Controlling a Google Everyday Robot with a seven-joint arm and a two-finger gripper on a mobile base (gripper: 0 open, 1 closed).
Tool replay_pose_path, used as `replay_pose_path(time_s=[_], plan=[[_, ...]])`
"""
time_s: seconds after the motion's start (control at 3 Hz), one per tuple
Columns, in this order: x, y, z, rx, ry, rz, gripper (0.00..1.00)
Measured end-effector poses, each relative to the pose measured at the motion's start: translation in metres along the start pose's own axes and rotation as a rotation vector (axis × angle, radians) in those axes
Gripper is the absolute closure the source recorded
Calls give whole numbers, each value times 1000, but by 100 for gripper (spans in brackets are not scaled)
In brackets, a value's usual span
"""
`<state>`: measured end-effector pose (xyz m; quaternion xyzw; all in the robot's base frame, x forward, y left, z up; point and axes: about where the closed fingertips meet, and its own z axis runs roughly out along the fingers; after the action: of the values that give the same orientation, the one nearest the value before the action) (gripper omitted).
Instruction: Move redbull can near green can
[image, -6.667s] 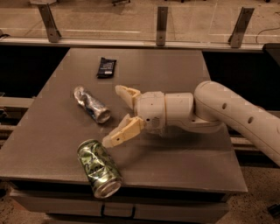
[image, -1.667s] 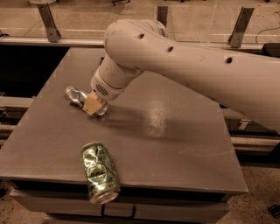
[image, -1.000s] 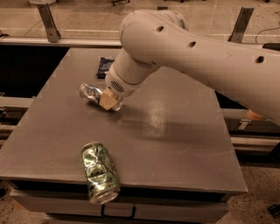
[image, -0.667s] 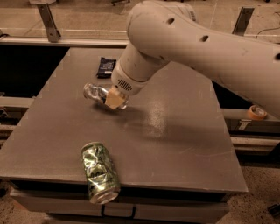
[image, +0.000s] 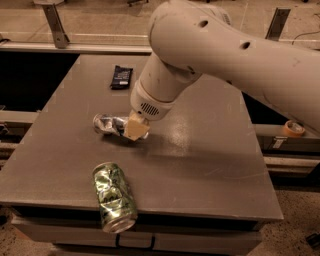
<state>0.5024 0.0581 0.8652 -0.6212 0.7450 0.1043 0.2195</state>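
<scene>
Gripper (image: 136, 131): pinched on one end of the redbull can (image: 106, 123).
Green can (image: 114, 196): laid at bench (image: 210, 165) front edge, near, not touching.

Jaws on redbull (image: 107, 124), behind green can (image: 114, 196)

A grey table (image: 210, 150) carries three things on its left half. A flat black packet (image: 121, 77) lies near the far edge. The green can (image: 114, 196) lies on its side at the near edge, its silver end poking over. Between them, the redbull can (image: 107, 123) lies sideways, its right end clamped in the gripper (image: 136, 130).
</scene>
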Motion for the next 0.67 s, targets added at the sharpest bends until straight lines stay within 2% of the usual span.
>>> replay_pose_path(time_s=[0.33,0.67], plan=[[9,22,3,-54,23,-37,100],[14,36,6,-88,38,-54,82]])
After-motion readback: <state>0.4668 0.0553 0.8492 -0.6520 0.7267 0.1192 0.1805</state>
